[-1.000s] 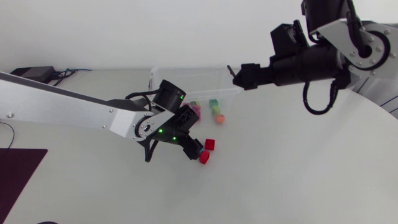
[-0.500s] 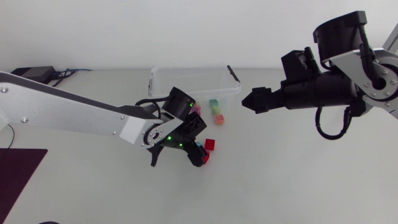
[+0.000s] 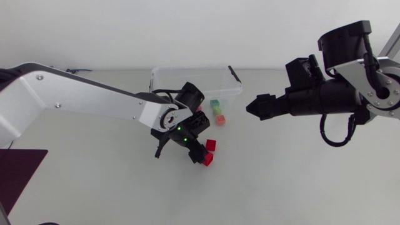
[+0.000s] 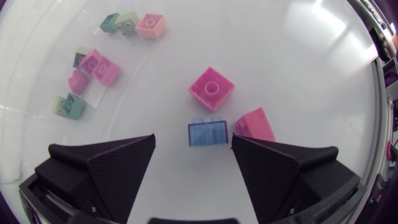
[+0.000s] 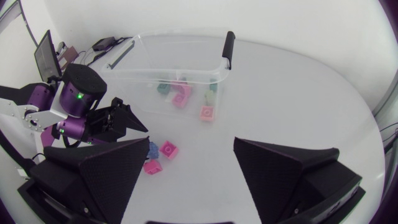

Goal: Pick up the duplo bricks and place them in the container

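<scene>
Hovering over the blue brick [image 4: 208,133], left pincer [image 4: 193,140] gapes apart; right pincer [image 5: 191,142] too.

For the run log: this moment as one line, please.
left gripper: open, over blue brick | right gripper: open, empty | red bricks: two, beside blue brick | container: some bricks inside
</scene>
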Available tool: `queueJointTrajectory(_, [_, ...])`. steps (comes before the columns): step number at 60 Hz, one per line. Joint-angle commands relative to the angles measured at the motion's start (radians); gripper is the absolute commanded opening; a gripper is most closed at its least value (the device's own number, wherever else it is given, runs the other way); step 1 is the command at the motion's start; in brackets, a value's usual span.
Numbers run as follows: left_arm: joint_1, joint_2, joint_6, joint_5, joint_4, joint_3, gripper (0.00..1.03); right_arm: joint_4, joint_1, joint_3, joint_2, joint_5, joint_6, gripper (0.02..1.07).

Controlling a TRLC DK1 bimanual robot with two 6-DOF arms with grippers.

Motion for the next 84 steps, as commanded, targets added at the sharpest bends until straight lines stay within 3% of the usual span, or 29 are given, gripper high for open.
queueJointTrajectory(1, [0.009,0.037,0.001,-0.001,-0.019,0.048,0.85,0.011,-0.007,-0.03,-0.015,-0.007,-0.011,1.0])
queueJointTrajectory(7, [0.014,0.064,-0.016,0.001,-0.062,0.091,0.81,0.008,-0.007,-0.038,-0.025,-0.009,-0.011,1.0])
queueJointTrajectory(13, [0.023,0.083,-0.031,0.01,-0.1,0.121,0.69,0.001,-0.002,-0.058,-0.05,-0.013,-0.011,1.0])
queueJointTrajectory(14, [0.024,0.091,-0.033,0.017,-0.108,0.124,0.62,-0.001,-0.002,-0.062,-0.058,-0.013,-0.011,1.0])
queueJointTrajectory(22, [0.026,0.119,-0.034,0.03,-0.122,0.123,0.45,-0.001,0.004,-0.099,-0.085,-0.013,-0.011,1.0])
queueJointTrajectory(29, [0.026,0.111,-0.025,0.093,-0.12,0.092,0.28,-0.007,0.01,-0.124,-0.102,-0.015,-0.02,1.0])
queueJointTrajectory(39, [0.037,0.008,-0.017,0.142,-0.105,0.026,0.25,-0.006,0.044,-0.176,-0.131,-0.024,-0.04,1.0])
queueJointTrajectory(54, [0.043,-0.217,-0.01,0.143,-0.105,-0.096,0.25,0.004,0.096,-0.222,-0.147,-0.021,-0.051,0.99])
queueJointTrajectory(68, [0.083,-0.394,-0.065,0.165,-0.102,0.045,0.25,0.002,0.179,-0.225,-0.134,-0.015,-0.063,0.99])
queueJointTrajectory(76, [0.138,-0.375,-0.142,0.171,0.031,0.12,0.25,0.074,0.266,-0.265,-0.104,-0.007,-0.1,0.99])
queueJointTrajectory(84, [0.198,-0.265,-0.203,0.171,0.15,0.183,0.25,0.1,0.326,-0.25,-0.012,0.097,-0.235,1.02])
